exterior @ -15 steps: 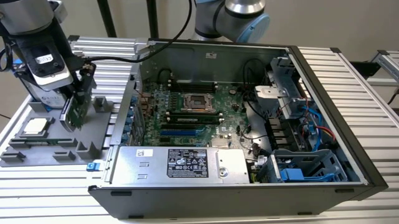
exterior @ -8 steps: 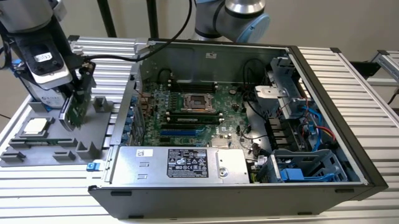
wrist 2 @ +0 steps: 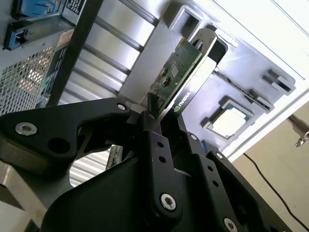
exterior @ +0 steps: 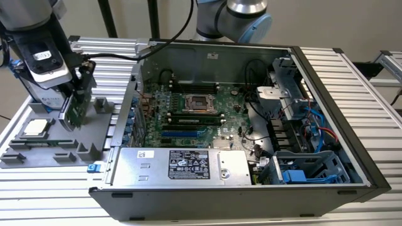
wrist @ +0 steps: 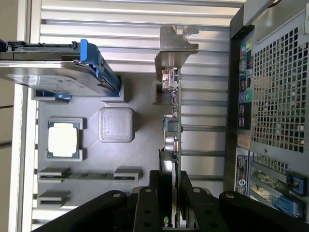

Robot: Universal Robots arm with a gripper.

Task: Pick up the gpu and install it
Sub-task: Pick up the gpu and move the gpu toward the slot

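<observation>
The ribbed aluminium worktop carried an open black steel computer case across its middle; the arm hung near the worktop's edge at the exterior view's left, wrist pointing straight down over a grey moulded tray; its black claw was clamped shut on the gpu, a thin green card held on edge above the tray, with a silver bracket at its free end; a square silver CPU sat in a tray pocket.
</observation>
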